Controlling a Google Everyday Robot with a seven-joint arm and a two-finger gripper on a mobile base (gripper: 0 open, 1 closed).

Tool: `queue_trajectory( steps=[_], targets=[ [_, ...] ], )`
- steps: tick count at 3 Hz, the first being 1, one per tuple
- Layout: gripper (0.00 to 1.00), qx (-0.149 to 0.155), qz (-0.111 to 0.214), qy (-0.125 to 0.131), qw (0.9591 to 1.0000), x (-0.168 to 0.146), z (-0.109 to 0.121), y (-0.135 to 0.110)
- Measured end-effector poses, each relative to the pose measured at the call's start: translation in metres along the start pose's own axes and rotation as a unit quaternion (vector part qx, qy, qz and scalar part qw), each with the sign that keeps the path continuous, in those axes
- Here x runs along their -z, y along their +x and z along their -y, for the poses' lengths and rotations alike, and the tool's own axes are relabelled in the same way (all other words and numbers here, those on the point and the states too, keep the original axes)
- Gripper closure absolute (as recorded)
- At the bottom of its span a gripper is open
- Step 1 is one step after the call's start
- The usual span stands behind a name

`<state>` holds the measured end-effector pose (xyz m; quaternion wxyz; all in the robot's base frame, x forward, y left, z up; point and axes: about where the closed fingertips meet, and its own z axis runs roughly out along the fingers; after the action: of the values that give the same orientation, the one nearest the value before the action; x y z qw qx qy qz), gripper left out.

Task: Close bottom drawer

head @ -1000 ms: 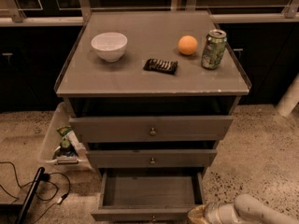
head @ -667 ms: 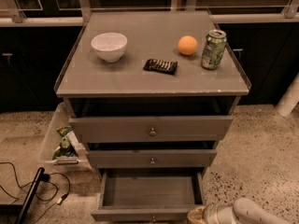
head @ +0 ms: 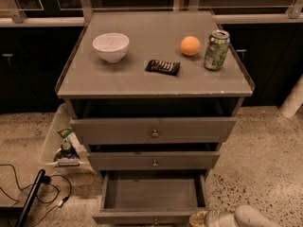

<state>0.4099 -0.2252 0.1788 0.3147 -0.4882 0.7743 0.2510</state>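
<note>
We saw a grey cabinet top (head: 142, 82) filling the upper middle of the frame. It carried a white bowl (head: 111, 46) at the left, a dark snack packet (head: 163, 66) near the centre, and an orange (head: 190, 46) just beside a green soda can (head: 217, 50) at the right. Dark cupboards (head: 33, 65) ran behind it, and speckled stone floor (head: 265, 164) spread on both sides.

The bottom drawer (head: 151, 195) stood pulled out at the bottom centre, its shallow box bare and its front at the lower edge of the frame. Above it, the middle drawer front (head: 154, 161) and the top drawer front (head: 153, 129) each stood out a little.

The gripper (head: 204, 219) was at the bottom edge, just right of the open drawer's front corner; we could not tell its state. Floor lay open to the right. At the left, a clear plastic bin (head: 53, 148) and black cables (head: 19, 186) crowded the cabinet's side.
</note>
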Motion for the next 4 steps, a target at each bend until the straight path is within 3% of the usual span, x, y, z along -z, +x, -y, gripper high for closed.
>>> queue_trajectory(
  steps=[3,4],
  targets=[
    [0.12,0.0,0.0,0.0,1.0,-0.0004,-0.0002,-0.0001],
    [0.0,-0.001,0.001,0.0,1.0,-0.0053,0.0048,-0.0001]
  ],
)
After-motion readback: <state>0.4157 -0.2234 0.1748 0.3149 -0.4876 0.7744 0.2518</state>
